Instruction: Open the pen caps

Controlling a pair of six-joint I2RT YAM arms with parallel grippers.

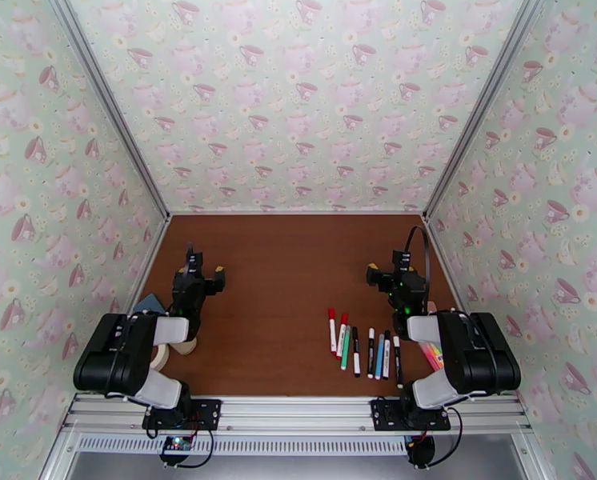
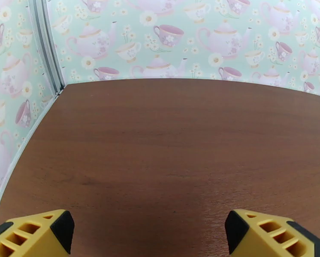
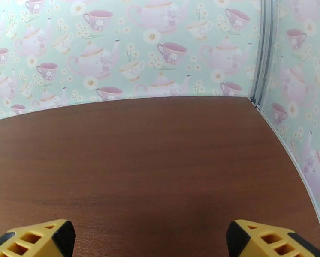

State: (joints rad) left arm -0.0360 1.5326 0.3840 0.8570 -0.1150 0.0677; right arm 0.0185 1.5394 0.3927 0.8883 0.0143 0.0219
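While both arms sit folded at their bases, nothing on this job is under way: we are right at the start. The left gripper has its jaws spread as wide as they go, nothing between them; on its wrist camera the blocky yellow, black-tipped fingers frame bare board. Same story for the right gripper: fully apart, holding nothing, aimed at the far wall over the brown wood-grain table.

And the work? It lies nearer the front edge than the right gripper, close to that arm's base: a tidy row of slim, short plastic pens, side by side, with white, green, black and blue barrels. The pen caps, small stubby plastic cylinders, look seated. Two red ones at the left of the row stand out; the others are too small to read. Just right of the row, partly under the right arm, sits a pink, yellow and orange highlighter pack, no part of this.

So the step in hand, as I read it, is the first reach. The next move calls for the right arm to drop onto one pen, likely an end one with room beside it, and pinch the barrel. The left must come well across the table for the cap, since pulling something this thin needs two grips.
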